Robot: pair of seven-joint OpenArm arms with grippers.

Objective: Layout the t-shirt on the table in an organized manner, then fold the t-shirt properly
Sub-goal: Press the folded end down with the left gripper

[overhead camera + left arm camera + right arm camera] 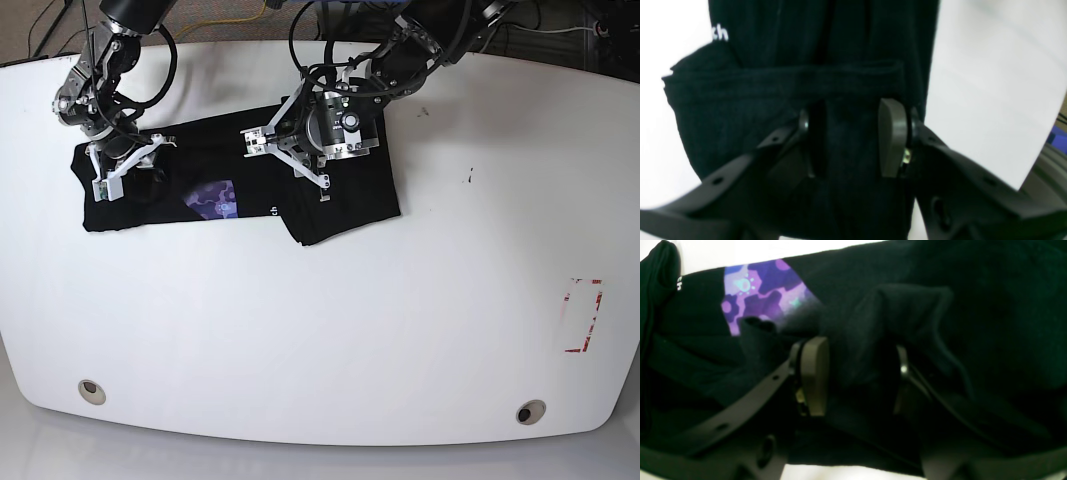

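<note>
Right gripper (118, 172), at 10 o'clock on the table (330, 340): jaws stand apart around a raised bunch of black cloth at the left end of the t-shirt (240, 195). In the right wrist view the gripper (857, 376) has fabric filling the gap between its pads, but whether they press it firmly I cannot tell.

T-shirt lies as a long, partly folded dark band across the upper left of the table, purple print (212, 198) showing near its middle, a folded flap jutting toward 5 o'clock at its right end.

Left gripper (285, 150), over the band's right half: jaws part-open, straddling a stack of layers below a hem line in the left wrist view (846, 140). Contact not clear.

Risks, as judged:
- Either gripper catching only the top layer, so a lift peels the fold open.
- Uneven pull between the two arms, skewing the band or dragging it toward the far table edge at 12 o'clock.
- Bunched cloth at the left end staying crumpled in the fold.

Hidden or unclear: sleeves, neck label and most of the print are buried in folds; wrist views are dark and blurred; layer count unreadable.
</note>
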